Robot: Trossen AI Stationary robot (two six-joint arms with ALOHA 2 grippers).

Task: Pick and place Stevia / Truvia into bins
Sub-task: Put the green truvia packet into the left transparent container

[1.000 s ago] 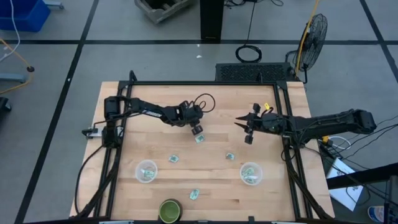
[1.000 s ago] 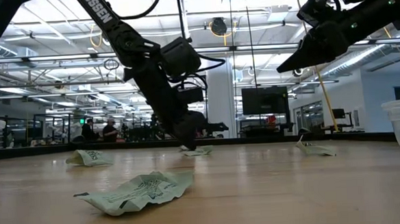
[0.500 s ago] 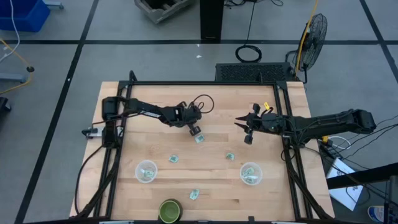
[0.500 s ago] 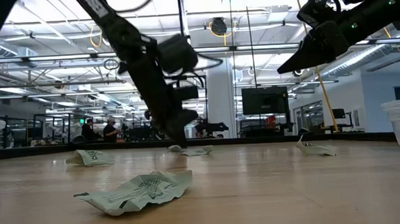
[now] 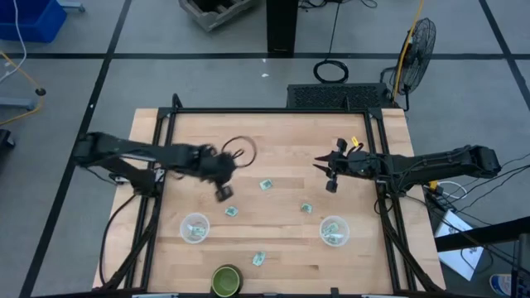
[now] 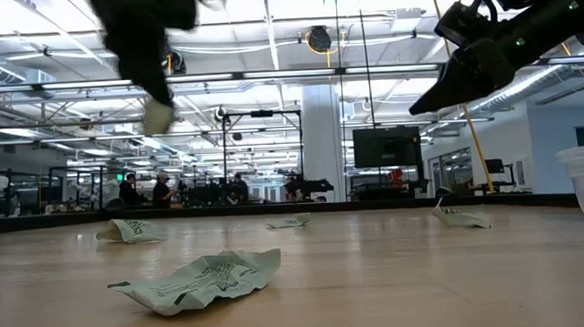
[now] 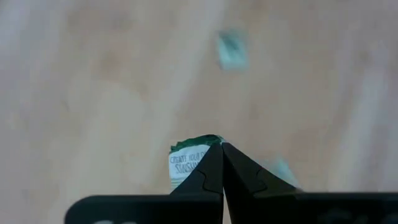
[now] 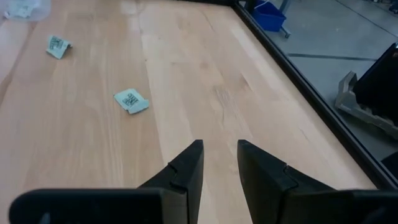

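Observation:
My left gripper [image 5: 222,193] hangs above the table, between the middle packet [image 5: 266,185] and the left clear cup [image 5: 195,228]. It is shut on a pale green and white Stevia packet [image 7: 185,164], which also shows below it in the low view [image 6: 157,115]. Other packets lie flat on the wood [image 5: 231,212], [image 5: 305,208], [image 5: 259,259]. Both the left cup and the right clear cup [image 5: 334,231] hold packets. My right gripper [image 5: 325,175] hovers open, high over the table's right half [image 8: 219,155]. My left gripper pinches the packet by its green upper edge [image 7: 200,142] between the two shut fingertips [image 7: 210,167]. The fingers point down from above. The packet is lifted clear of the table and hangs below the fingertips.
A dark green round container [image 5: 224,281] stands at the near edge. A black frame [image 5: 265,112] runs around the wooden top. Bare wood lies between the two cups and toward the far edge. In the right wrist view, two packets [image 8: 131,101], [image 8: 58,45] lie ahead.
My left gripper has risen from the middle packet, where it stood low on the table, and swung fast toward the table's left and near side, carrying a packet clear of the wood. One packet stays at the middle spot. The right arm has kept still.

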